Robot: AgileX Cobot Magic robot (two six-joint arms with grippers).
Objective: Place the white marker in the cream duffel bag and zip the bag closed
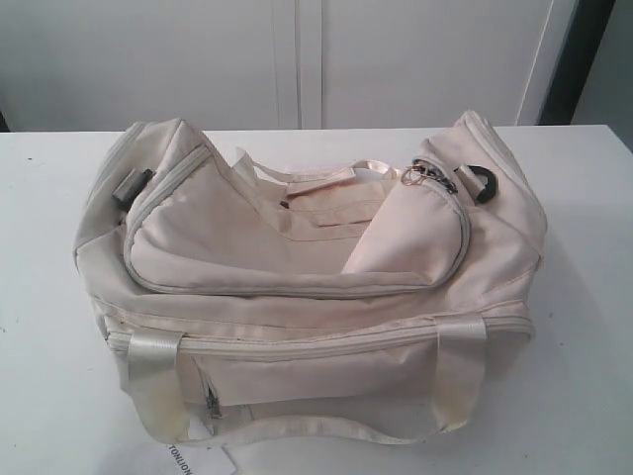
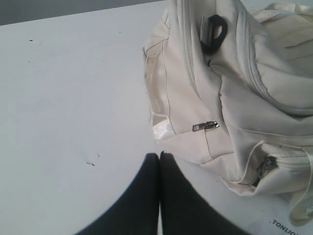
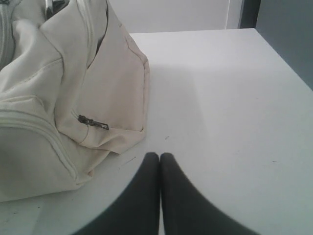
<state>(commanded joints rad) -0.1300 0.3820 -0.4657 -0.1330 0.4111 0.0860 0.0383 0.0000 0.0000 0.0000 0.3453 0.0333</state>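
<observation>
Closest to me, the left tool has its two dark fingers pressed together with nothing between them, high over bare worktop just off one end of the cream duffel bag. The right tool is the same at the opposite end: closed, empty, tips well above the worktop and just short of the fabric. I read both as parked clear of the bag so neither snags it.

I cannot find the white marker in any view. It is not on the visible worktop and not in either tool, so it may be inside the bag or out of sight.

At the bag's front edge, a paper tag lies flat on the worktop beside the front handle, which droops over the front zip pocket. Small zip pulls hang at the end panels.

Further back, the top flap sags into the bag, and its right corner is folded up and over. That suggests the main zip is open there, leaving a mouth for dropping something in. The gold keyring sits at the top of that fold beside a black strap ring, and I judge it the obvious handle for closing the zip.
</observation>
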